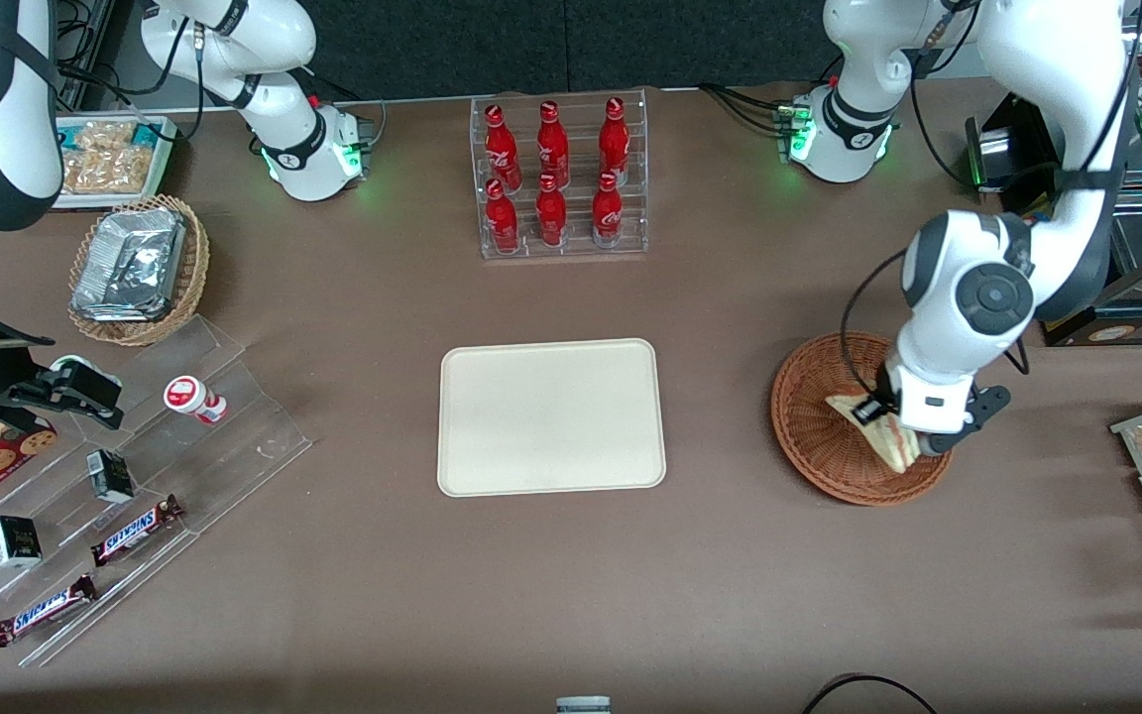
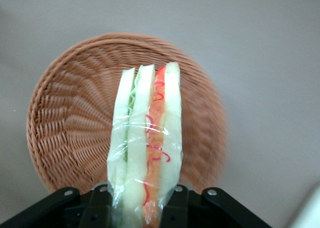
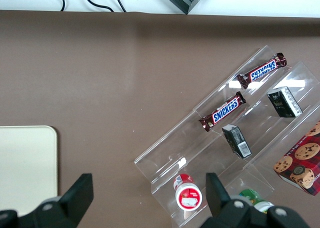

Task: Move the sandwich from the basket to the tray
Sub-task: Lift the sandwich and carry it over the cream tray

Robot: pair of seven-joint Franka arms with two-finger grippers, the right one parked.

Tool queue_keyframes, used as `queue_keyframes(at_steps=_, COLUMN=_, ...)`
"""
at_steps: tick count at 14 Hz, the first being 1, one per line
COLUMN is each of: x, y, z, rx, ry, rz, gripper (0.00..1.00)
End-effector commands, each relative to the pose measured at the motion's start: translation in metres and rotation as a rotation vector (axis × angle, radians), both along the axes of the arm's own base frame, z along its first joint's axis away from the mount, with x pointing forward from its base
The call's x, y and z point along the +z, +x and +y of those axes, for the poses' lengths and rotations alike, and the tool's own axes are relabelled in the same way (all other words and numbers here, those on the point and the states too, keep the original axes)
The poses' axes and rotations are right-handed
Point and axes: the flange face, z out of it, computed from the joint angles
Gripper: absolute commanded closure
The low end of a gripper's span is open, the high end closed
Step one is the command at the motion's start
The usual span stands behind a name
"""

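A: Brown tabletop point(image 1: 730, 555), cluttered at both ends. Cream tray point(image 1: 551, 416) bare in the middle, presumably kept free as the drop spot.

B: And the tool point(image 1: 896, 428)?

A: Over the basket point(image 1: 809, 436), toward the working arm's end. Clamped on the sandwich point(image 2: 146, 138), fingers point(image 2: 172, 208) pressing the wrapped wedge from both flat bread sides, filling edge showing between.

B: Why grip there?

A: Probably firmer than the soft filling edge; less chance of squashing layers or slipping on the wrap.

B: Sandwich out yet?

A: Seemingly lifted, hanging above the basket floor rather than lying in it; hard to tell whether fully clear of the rim. Tray well apart, so a sideways carry likely next.
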Motion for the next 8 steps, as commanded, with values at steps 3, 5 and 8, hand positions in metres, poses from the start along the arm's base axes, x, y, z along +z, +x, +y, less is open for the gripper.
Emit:
queue_keyframes(at_steps=3, x=0.059, y=-0.025, z=-0.156, rx=-0.398, ry=-0.011, rz=0.01, gripper=0.97)
queue_keyframes(at_steps=5, x=0.052, y=-0.034, z=-0.214, rx=-0.465, ry=-0.046, rz=0.013, gripper=0.96)
queue_keyframes(at_steps=8, x=0.008, y=-0.034, z=-0.295, rx=-0.533, ry=-0.099, rz=0.077, gripper=0.91)
